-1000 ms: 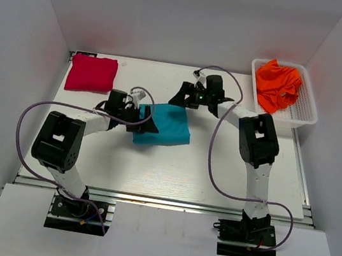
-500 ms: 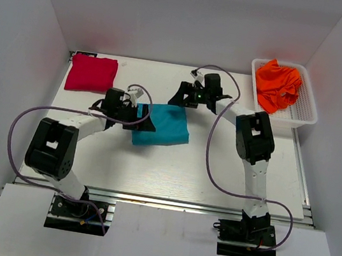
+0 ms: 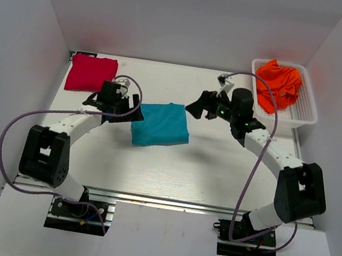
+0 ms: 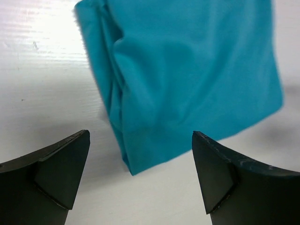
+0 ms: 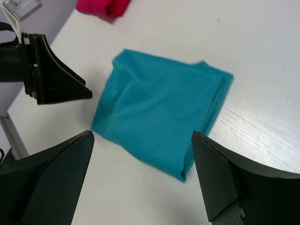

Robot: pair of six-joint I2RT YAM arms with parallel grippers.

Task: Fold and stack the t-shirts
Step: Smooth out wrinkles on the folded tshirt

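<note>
The teal t-shirt [image 3: 160, 124] lies folded into a rough square on the white table, mid-left; it fills much of the left wrist view [image 4: 187, 70] and lies in the middle of the right wrist view [image 5: 159, 112]. The red t-shirt [image 3: 91, 73] lies folded at the far left corner, its edge showing in the right wrist view [image 5: 103, 7]. The orange t-shirt [image 3: 278, 84] is bunched in the basket. My left gripper [image 3: 136, 114] is open and empty, just left of the teal shirt. My right gripper [image 3: 194, 108] is open and empty, just right of the shirt's far corner.
A white mesh basket [image 3: 307, 110] stands at the far right corner of the table. White walls close in the back and both sides. The left gripper's black fingers [image 5: 56, 79] show in the right wrist view beside the teal shirt.
Both grippers have pulled back from the teal shirt, the left to the left, the right to the right. The shirt still lies flat.
</note>
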